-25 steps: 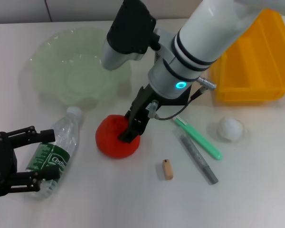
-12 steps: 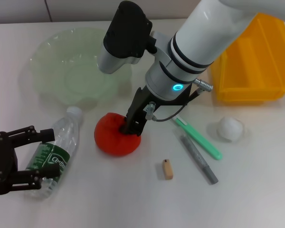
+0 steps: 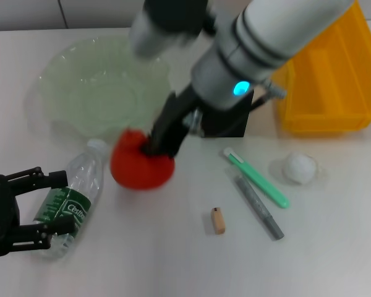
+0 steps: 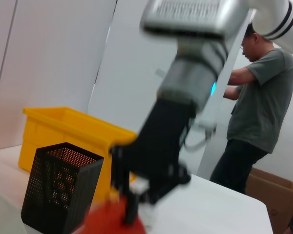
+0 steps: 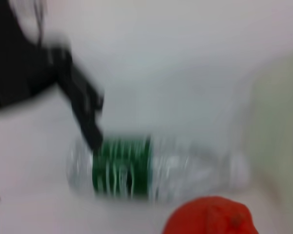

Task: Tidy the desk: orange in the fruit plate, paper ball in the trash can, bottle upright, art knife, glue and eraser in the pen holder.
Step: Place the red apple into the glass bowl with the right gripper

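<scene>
While I watch remotely: right gripper (image 3: 156, 145) clamped on the orange (image 3: 139, 167), between fruit plate (image 3: 68, 93) and lying bottle (image 3: 71, 201). Left gripper (image 3: 49, 207), fingers spread wide, straddles the bottle's label.

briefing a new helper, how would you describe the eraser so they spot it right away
Start at the big yellow trash can at the far right of the desk, then come toward the near edge past the green art knife and grey glue stick. The eraser lies just left of them: a tiny beige-tan block, far shorter than either.
</scene>
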